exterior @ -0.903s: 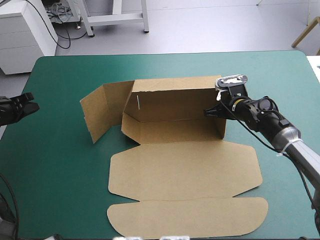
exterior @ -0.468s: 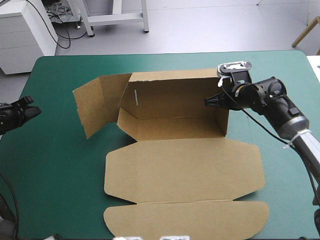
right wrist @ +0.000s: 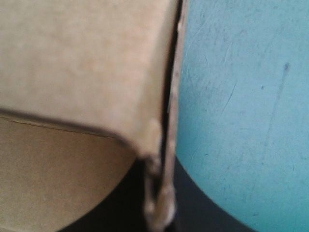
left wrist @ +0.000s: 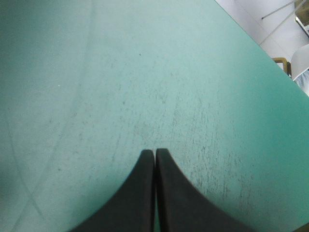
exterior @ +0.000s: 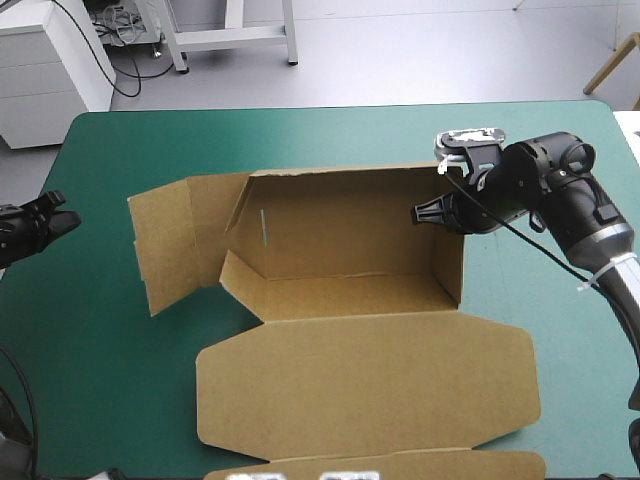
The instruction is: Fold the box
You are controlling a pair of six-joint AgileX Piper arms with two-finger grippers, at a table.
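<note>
Box [exterior: 350, 262] nearer, right claw [exterior: 420, 212] on it

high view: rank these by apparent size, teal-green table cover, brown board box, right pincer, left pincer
1. teal-green table cover
2. brown board box
3. black right pincer
4. black left pincer

The right gripper [exterior: 422, 212] pinches the upright right wall of the box [exterior: 350, 300].
</note>
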